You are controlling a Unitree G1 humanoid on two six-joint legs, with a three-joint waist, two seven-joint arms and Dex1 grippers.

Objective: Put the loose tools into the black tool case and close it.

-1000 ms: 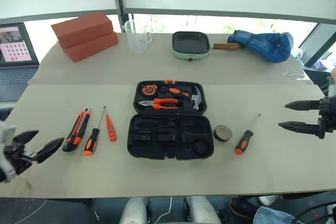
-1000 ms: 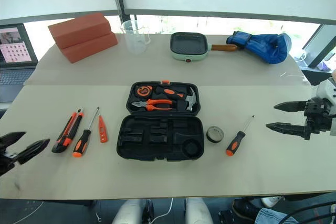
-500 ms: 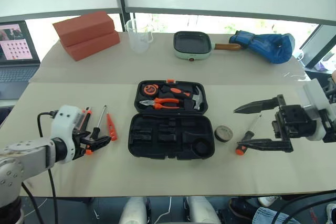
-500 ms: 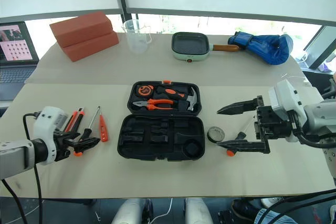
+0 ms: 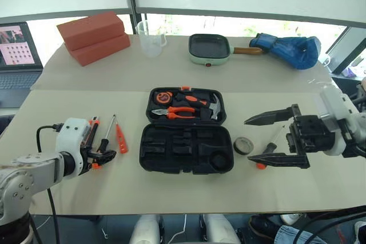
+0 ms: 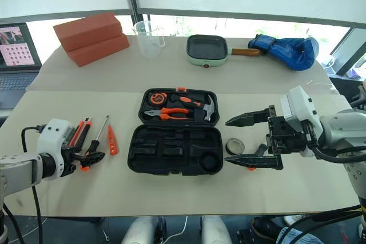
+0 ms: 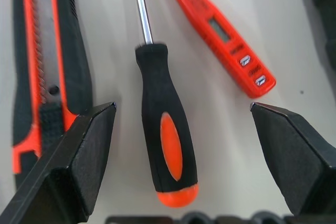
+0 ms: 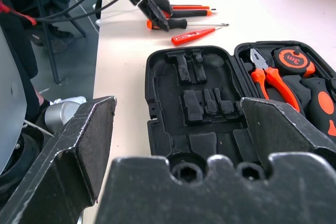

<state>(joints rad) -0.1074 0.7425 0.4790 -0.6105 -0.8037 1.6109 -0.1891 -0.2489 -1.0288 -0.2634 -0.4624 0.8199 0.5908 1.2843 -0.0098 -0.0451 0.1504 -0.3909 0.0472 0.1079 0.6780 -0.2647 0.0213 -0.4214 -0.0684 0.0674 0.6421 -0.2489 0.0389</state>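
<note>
The black tool case (image 5: 186, 151) lies open mid-table, its near half showing empty moulded slots. Left of it lie the utility knife (image 7: 47, 66), a screwdriver (image 7: 165, 140) and a slim orange tool (image 5: 120, 139). My left gripper (image 5: 102, 156) is open low over them, one finger on each side of the screwdriver's handle, not touching it. Right of the case sit a dark tape roll (image 5: 243, 145) and a second screwdriver (image 5: 271, 144), partly hidden by my right gripper (image 5: 248, 142). That gripper hovers open above them, pointing toward the case.
Pliers (image 5: 180, 112), a tape measure (image 5: 164, 96) and a hammer (image 5: 213, 107) sit in the case's far half. At the table's back stand orange blocks (image 5: 94, 38), a clear jug (image 5: 150, 38), a green-rimmed pan (image 5: 209, 48) and a blue glove (image 5: 289, 48). A laptop (image 5: 17, 50) sits far left.
My left gripper came in from the table's left edge to sit over the screwdriver. My right gripper swung left from the right edge to above the tape roll. Both stayed open.
</note>
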